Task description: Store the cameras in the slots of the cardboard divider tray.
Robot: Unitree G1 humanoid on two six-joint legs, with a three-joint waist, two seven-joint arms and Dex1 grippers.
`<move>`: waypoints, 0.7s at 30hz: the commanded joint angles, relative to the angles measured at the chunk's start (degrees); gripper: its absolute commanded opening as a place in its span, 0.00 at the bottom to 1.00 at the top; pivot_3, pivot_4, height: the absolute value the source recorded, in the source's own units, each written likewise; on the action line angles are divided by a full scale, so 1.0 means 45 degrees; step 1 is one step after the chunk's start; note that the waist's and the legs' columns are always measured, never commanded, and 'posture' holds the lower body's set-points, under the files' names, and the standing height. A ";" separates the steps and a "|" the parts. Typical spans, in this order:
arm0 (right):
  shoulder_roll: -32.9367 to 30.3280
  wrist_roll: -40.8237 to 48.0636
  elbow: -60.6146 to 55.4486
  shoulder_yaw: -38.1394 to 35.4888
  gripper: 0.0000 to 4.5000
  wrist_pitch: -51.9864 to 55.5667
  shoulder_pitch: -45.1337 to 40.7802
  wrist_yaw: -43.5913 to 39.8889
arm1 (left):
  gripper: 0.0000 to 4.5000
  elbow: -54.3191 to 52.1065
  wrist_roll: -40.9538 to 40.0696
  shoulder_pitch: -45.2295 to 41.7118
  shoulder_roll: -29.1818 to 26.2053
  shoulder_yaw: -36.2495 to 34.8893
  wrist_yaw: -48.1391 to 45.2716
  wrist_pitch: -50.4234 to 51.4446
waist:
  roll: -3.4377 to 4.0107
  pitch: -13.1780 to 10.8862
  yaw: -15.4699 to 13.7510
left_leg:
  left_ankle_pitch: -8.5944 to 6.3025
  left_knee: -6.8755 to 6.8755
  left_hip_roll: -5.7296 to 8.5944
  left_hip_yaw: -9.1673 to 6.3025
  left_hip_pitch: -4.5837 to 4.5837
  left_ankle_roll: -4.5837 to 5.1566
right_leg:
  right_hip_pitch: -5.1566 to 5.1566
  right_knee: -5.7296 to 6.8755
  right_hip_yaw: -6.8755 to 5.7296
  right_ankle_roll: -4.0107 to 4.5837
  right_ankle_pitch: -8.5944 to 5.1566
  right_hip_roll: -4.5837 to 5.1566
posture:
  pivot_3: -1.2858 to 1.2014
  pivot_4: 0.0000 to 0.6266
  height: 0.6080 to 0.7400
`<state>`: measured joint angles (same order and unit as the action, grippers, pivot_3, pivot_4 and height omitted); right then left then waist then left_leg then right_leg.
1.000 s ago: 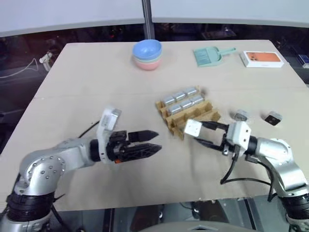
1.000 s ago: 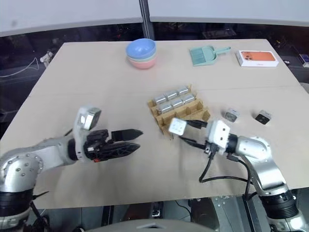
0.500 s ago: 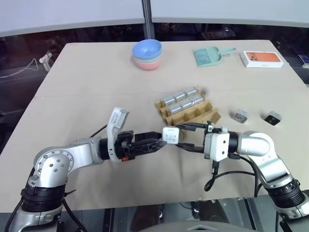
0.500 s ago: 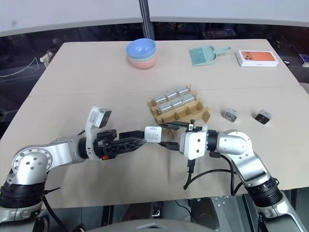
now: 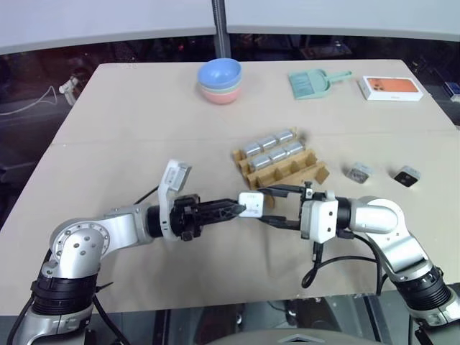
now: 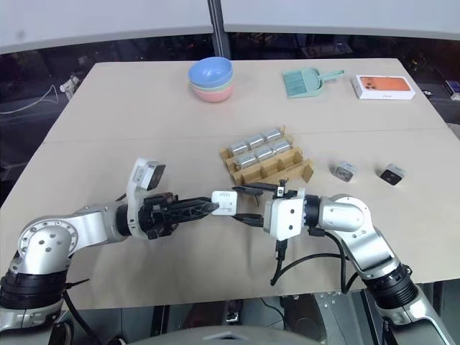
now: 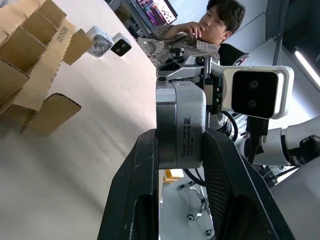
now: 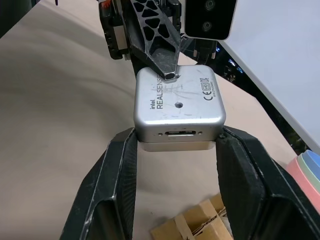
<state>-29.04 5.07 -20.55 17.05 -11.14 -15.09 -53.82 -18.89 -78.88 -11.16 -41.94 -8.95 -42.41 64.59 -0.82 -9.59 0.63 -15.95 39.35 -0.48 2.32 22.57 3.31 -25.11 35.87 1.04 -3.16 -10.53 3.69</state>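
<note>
One silver-grey camera (image 5: 251,204) hangs above the table in front of the cardboard divider tray (image 5: 310,172), held from both sides. My left gripper (image 5: 238,208) reaches in from the left and is shut on it; in the left wrist view its black fingers (image 7: 145,190) clamp the camera (image 7: 180,120). From the right, my right gripper (image 5: 261,206) is shut on the same camera (image 8: 177,107), one finger (image 8: 117,175) on each flank. Several cameras (image 5: 272,149) fill the tray's back rows. Two loose cameras (image 5: 357,172) (image 5: 406,175) lie on the table right of the tray.
Stacked pastel bowls (image 5: 219,80), a teal dustpan (image 5: 310,83) and a white-and-orange box (image 5: 390,88) stand along the far edge. A seated person (image 7: 220,20) appears beyond the table in the left wrist view.
My right gripper carried the camera leftward from beside the tray to the left gripper. The left fingers, open before, have shut on the camera.
</note>
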 commanded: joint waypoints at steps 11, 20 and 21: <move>-0.0970 0.2187 -0.2367 -0.1362 0.99 0.4775 0.1520 0.0585 | 0.14 -0.0682 0.0868 -0.1545 0.1559 0.0218 0.0375 -0.1348 | -0.0019 -0.0004 -0.0230 | -0.0001 0.0004 0.0002 -0.0024 0.0011 0.0003 | 0.0004 -0.0002 -0.0015 0.0003 0.0001 0.0004 | 0.52 0.24 1.00; -0.4151 0.7976 -0.4007 -0.8942 0.99 1.0908 0.5458 0.0761 | 0.14 -0.0173 0.6044 -0.1568 0.2049 0.2032 -0.0564 -0.4802 | -0.0031 -0.0009 -0.0326 | -0.0015 0.0004 0.0027 -0.0019 0.0015 0.0026 | 0.0020 -0.0027 -0.0017 0.0005 0.0002 0.0009 | 0.52 0.24 1.00; -0.4519 0.8550 -0.3964 -0.9963 0.99 1.1483 0.5722 0.0684 | 0.14 -0.0014 0.6529 -0.1685 0.2075 0.2245 -0.0670 -0.5120 | -0.0026 -0.0014 -0.0328 | -0.0015 0.0005 0.0028 -0.0018 0.0013 0.0027 | 0.0022 -0.0026 -0.0016 0.0005 0.0001 0.0009 | 0.52 0.24 1.00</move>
<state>-47.77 38.94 -36.09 -20.75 37.06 10.51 -50.26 -18.74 -52.56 -17.84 -32.50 0.37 -44.02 44.82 -0.94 -9.65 -0.85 -16.02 39.39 -0.35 2.25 22.64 3.44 -25.01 35.75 0.98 -3.15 -10.52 3.72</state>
